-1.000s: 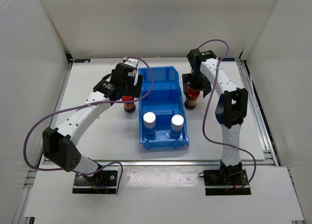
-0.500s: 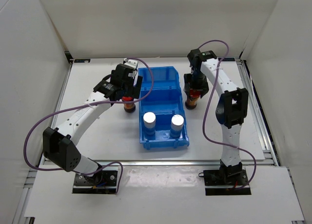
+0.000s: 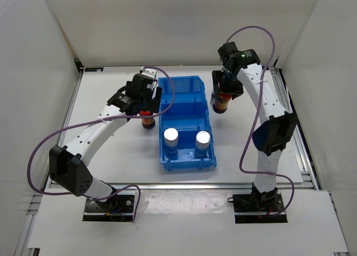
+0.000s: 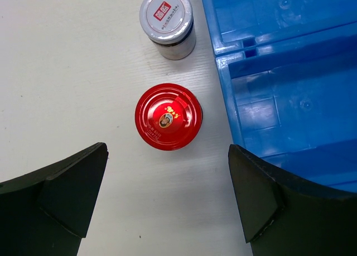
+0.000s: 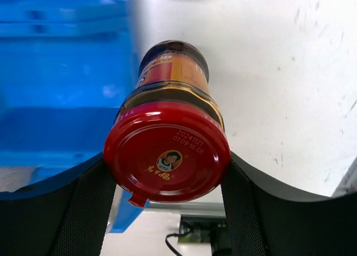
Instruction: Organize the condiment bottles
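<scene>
Stamp "20241121" on red-capped bottle (image 5: 167,150)

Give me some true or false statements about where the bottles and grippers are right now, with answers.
The right gripper is shut on a red-capped bottle. True.
The left gripper grips the other red-capped bottle. False: it hangs open above it.
Two silver-topped bottles stand in the blue bin's nearest compartment. True.
The grey-lidded bottle sits inside the bin. False: it stands on the table beside it.
</scene>
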Controlling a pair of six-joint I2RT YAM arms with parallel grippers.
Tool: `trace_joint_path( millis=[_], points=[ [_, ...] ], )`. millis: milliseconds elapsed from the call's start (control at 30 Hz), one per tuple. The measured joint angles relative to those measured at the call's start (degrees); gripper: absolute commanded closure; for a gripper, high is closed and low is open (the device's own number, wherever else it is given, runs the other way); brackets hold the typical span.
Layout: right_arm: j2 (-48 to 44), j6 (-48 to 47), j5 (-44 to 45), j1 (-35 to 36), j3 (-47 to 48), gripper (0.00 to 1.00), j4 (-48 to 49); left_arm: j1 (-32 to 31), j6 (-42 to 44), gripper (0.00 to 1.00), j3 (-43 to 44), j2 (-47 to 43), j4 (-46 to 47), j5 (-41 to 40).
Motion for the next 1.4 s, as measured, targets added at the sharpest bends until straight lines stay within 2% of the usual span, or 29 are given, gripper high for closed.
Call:
trace_joint_path(
  millis=[167, 367, 500, 867, 900, 933, 967, 1067, 1100, 1300, 1400],
  points=[
    [-2.14, -0.55, -1.64, 6.21, 5.14, 1.00, 0.00, -0.02, -1.38, 0.00, -0.46, 0.00, -0.15, -0.59],
    [-0.70, -1.81, -6.88, 12.37, 5.64, 1.00, -0.24, 0.00, -2.75, 0.00, -0.48, 0.00, -0.15, -0.96],
    [2.40, -2.05, -8.70, 12.79, 4.98, 1.00, -0.50, -0.02, -2.97, 0.00, -0.48, 0.00, -0.15, -1.66],
    [10.58, -2.36, -7.06, 11.58, -0.72, 1.00, 3.26, 0.00, -2.95, 0.00, -0.85, 0.00, -0.11, -3.19],
    [10.56, -2.29, -6.97, 11.52, -0.72, 0.72, 3.41, 0.00, -2.95, 0.00, -1.22, 0.00, 0.02, -3.37],
    [10.58, -2.23, -7.06, 11.43, -0.70, 0.54, 3.56, -0.02, -2.95, 0.00, -1.64, 0.00, 0.02, -3.41],
    [10.56, -2.21, -7.08, 11.43, -0.72, 0.39, 3.65, -0.02, -2.95, 0.00, -2.03, 0.00, -0.02, -3.50],
    [10.56, -1.81, -7.06, 11.32, -0.66, 0.05, 3.74, -0.02, -2.97, 0.00, -3.17, 0.00, -0.17, -3.54],
    [10.56, -1.51, -7.10, 11.30, -0.39, 0.00, 3.61, -0.02, -2.99, 0.00, -3.41, 0.00, -0.20, -3.56],
    [10.36, 0.02, -6.69, 10.23, 10.25, 0.00, 1.25, 0.00, -4.02, 0.00, -4.07, 0.00, -0.15, -3.43],
    [6.73, 0.42, -6.45, 9.57, 12.68, 0.00, 1.92, 0.00, -4.46, 0.00, -4.37, 0.26, -0.20, -3.23]
  ],
)
